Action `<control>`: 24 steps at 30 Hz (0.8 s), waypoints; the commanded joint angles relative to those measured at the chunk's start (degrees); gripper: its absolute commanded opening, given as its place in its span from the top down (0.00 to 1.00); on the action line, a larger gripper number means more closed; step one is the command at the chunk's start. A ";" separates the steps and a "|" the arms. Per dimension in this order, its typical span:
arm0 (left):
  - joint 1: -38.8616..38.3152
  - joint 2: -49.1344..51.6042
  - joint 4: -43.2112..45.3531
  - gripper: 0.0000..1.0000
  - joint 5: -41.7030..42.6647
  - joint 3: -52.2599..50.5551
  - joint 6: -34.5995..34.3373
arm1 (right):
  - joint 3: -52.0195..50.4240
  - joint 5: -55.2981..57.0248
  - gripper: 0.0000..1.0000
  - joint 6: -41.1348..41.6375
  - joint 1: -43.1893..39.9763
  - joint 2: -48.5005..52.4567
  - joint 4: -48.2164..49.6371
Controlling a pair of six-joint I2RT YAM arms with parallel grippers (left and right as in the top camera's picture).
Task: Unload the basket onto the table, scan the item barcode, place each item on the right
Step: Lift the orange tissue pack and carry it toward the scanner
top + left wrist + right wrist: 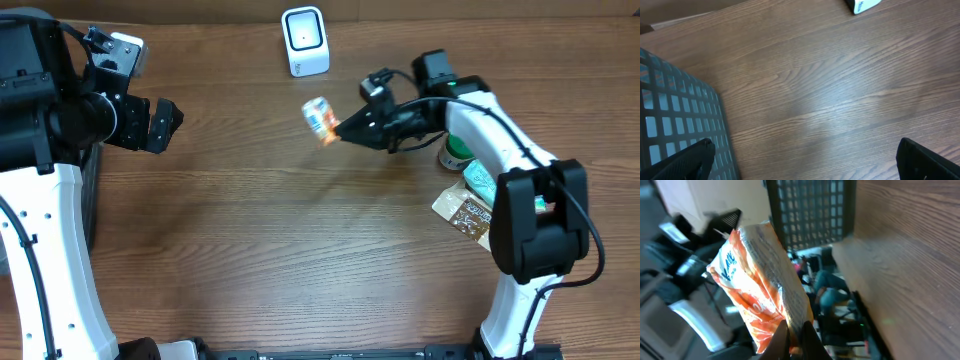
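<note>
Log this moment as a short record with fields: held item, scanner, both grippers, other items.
held item: orange packet, pinched by one edge, off the table
scanner: white scanner at the far table edge, apart from the packet
right gripper: shut on the orange packet
left gripper: open, empty
waiting: green tub and brown packet by the right arm
</note>
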 commanded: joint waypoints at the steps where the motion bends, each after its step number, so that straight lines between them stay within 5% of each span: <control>1: -0.39 0.09 0.04 0.00 0.22 0.92 1.29 | 0.02 -3.67 0.96 0.94 -1.95 -1.31 -0.94; 15: -0.39 0.09 0.04 0.00 0.22 0.92 1.29 | 0.02 -3.13 0.96 -1.70 -4.66 -1.31 -2.56; 24: -0.39 0.09 0.04 0.01 0.22 0.92 1.29 | 0.35 34.84 0.96 1.75 3.26 -1.44 -3.93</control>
